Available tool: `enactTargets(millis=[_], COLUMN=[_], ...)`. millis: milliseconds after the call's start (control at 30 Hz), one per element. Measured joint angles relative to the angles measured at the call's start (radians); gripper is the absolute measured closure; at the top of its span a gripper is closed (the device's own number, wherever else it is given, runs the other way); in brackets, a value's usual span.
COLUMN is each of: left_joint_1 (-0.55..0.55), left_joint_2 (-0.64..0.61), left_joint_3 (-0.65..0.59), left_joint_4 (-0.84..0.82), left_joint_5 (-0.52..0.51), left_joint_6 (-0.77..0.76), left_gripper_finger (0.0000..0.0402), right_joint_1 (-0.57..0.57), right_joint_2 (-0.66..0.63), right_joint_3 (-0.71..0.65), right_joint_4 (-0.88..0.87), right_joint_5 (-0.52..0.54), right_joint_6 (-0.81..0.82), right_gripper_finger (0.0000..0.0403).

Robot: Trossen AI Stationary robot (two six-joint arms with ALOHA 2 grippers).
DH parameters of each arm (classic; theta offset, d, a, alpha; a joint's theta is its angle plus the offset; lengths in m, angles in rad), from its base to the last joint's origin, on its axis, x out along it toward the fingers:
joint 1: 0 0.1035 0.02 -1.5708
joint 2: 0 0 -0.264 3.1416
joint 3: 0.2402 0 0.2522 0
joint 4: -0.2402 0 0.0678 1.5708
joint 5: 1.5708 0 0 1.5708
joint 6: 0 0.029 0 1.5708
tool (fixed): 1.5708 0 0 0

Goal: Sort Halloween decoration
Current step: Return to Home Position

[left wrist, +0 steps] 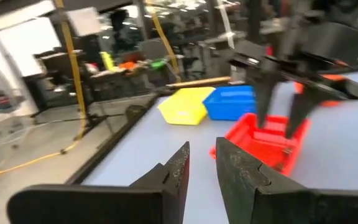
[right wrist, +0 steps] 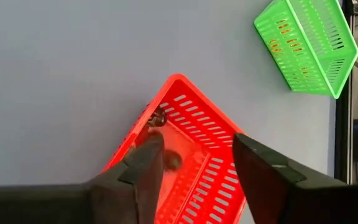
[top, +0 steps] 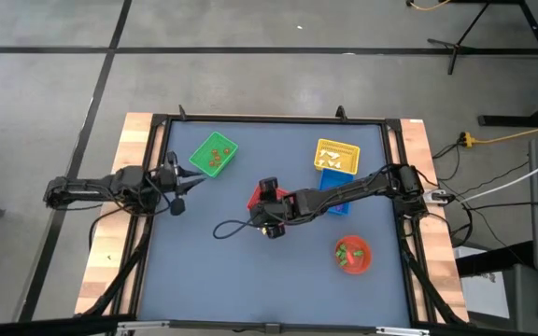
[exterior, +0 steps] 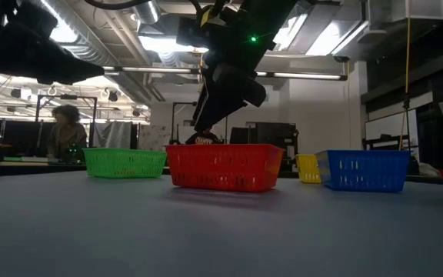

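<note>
Your dark trinkets (right wrist: 158, 117): two small pieces inside red basket (right wrist: 185, 99), one at its corner, one nearer middle. Orange trinkets (top: 215, 157) in green basket (top: 201, 147), white trinkets (top: 330, 161) in yellow basket (top: 336, 144), green trinkets (top: 348, 252) in red bowl (top: 363, 264). Right claw (right wrist: 197, 142) hangs over red basket, fingers apart, empty. Left claw (left wrist: 202, 150) at left edge of surface (top: 250, 280), fingers slightly apart. Bare surface ahead of red basket.

No writing can be read anywhere; no label, brand, number or sign is made out on any surface, near or far.
</note>
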Motion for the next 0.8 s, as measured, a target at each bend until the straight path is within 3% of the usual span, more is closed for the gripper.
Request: enactTargets(millis=[167, 333, 533, 667, 800], left_joint_1=[0.031, 0.067, 0.112, 0.140, 0.166], left_joint_2=[0.000, 0.000, 0.002, 0.004, 0.004], left_joint_3=[0.000, -0.001, -0.058, -0.058, -0.058], left_joint_4=[-0.034, -0.036, 0.103, 0.102, 0.102], left_joint_5=[0.123, 0.150, 0.271, 0.275, 0.275], left_joint_6=[0.025, 0.022, 0.002, -0.005, -0.024], left_gripper_finger=[0.0337, 0.0337, 0.0337, 0.0337, 0.0337], right_joint_1=[0.000, 0.000, 0.001, 0.003, 0.002], right_joint_2=[0.000, 0.000, 0.000, -0.001, -0.001], right_joint_3=[0.000, 0.000, 0.005, 0.101, 0.277], right_joint_4=[0.000, 0.000, 0.016, -0.059, -0.242], right_joint_5=[0.024, 0.024, 0.025, 0.025, 0.022], right_joint_6=[0.000, -0.005, -0.060, -0.110, -0.046], right_gripper_finger=[0.0194, 0.0192, 0.0191, 0.0191, 0.0191])
